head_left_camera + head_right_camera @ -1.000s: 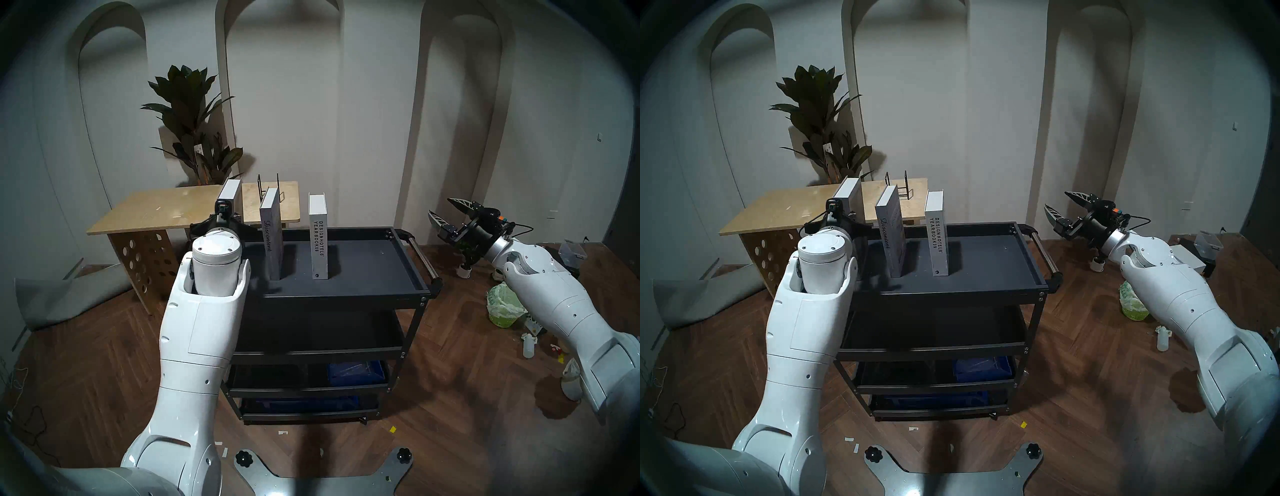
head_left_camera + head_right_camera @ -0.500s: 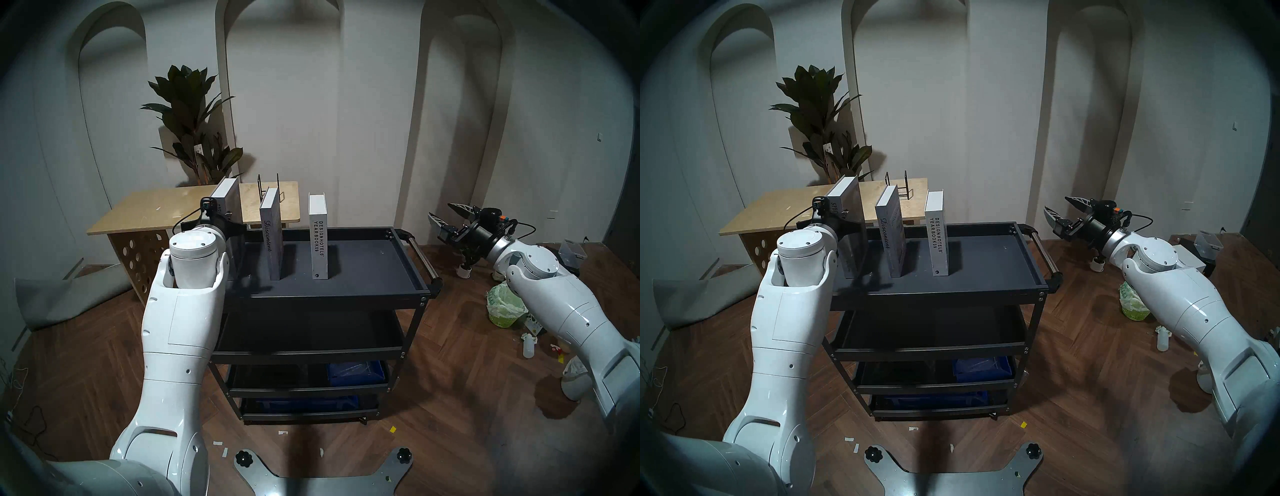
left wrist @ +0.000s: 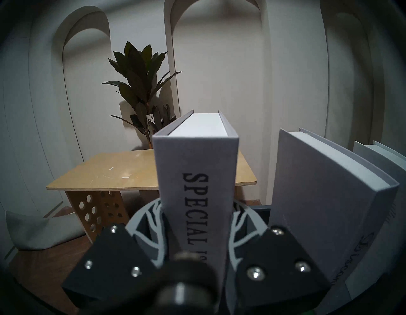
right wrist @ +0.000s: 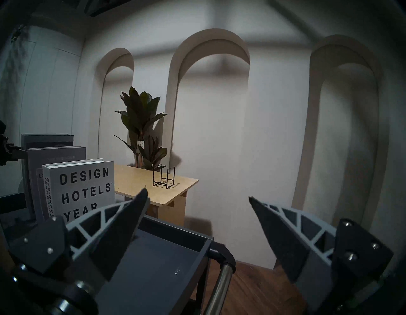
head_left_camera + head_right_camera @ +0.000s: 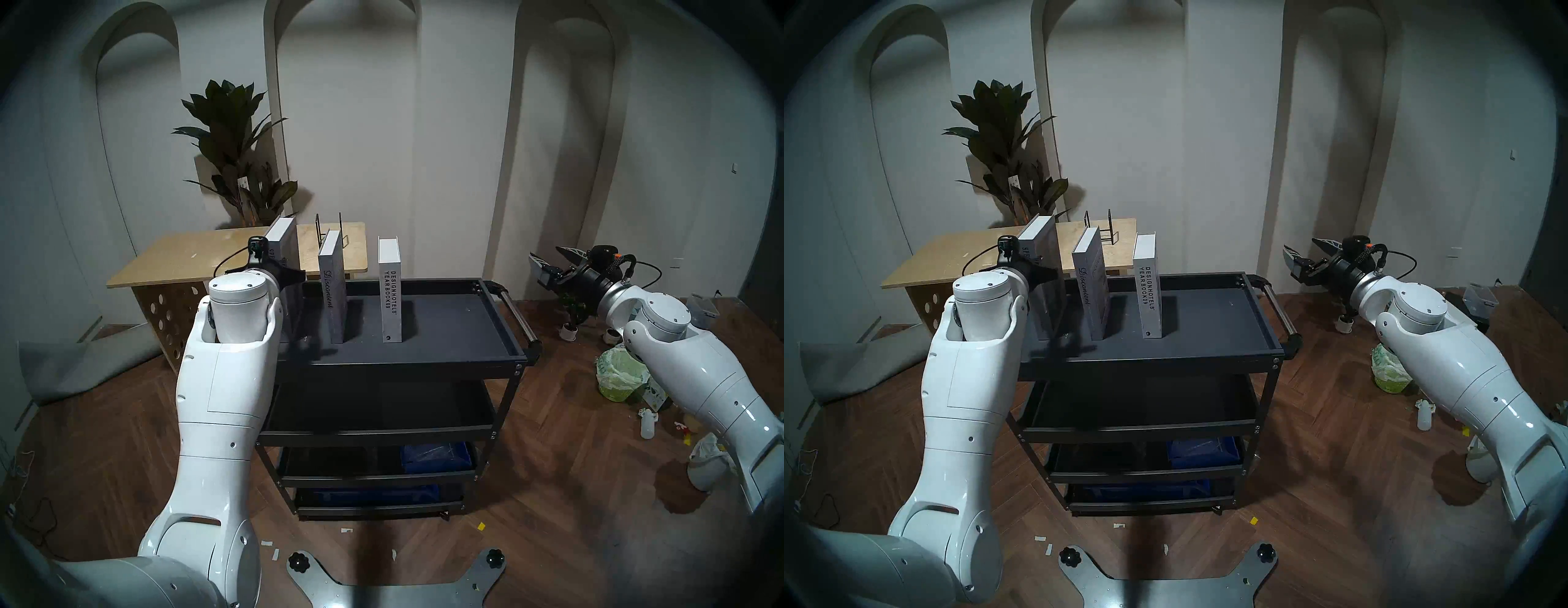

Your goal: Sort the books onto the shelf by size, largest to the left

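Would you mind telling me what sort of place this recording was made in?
Probably a staged studio or showroom interior rather than a lived-in home: white walls with arched niches, a herringbone wood floor, a potted plant behind a plywood table, and a black cart holding books.

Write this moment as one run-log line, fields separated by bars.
left hand shut on SPECIAL ISSUE book | book leftmost on shelf | right hand open, empty
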Action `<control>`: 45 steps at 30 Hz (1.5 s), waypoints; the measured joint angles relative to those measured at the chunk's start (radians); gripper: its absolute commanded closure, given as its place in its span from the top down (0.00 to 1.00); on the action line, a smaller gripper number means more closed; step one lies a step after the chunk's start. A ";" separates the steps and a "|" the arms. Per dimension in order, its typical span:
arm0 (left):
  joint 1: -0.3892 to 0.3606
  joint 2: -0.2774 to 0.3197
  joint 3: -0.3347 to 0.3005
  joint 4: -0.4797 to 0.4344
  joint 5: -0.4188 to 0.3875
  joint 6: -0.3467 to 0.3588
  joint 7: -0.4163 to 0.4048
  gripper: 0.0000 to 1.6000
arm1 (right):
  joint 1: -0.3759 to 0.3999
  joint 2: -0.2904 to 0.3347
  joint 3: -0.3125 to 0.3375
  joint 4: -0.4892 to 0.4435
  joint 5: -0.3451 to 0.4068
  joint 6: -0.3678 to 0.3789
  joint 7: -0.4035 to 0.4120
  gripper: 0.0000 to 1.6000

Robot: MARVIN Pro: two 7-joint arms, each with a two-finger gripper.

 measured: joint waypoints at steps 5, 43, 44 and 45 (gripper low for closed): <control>0.001 -0.015 0.021 -0.020 0.016 0.040 0.027 0.00 | -0.026 0.015 0.018 -0.047 0.018 0.037 -0.089 1.00; 0.029 0.009 0.003 -0.053 0.013 0.049 0.025 0.68 | -0.127 0.093 0.060 -0.162 0.075 0.040 -0.222 1.00; 0.031 0.010 0.003 -0.054 0.013 0.051 0.024 0.75 | -0.127 0.094 0.060 -0.163 0.076 0.039 -0.223 1.00; 0.032 0.010 0.003 -0.054 0.013 0.052 0.023 0.75 | -0.127 0.094 0.060 -0.163 0.076 0.039 -0.224 1.00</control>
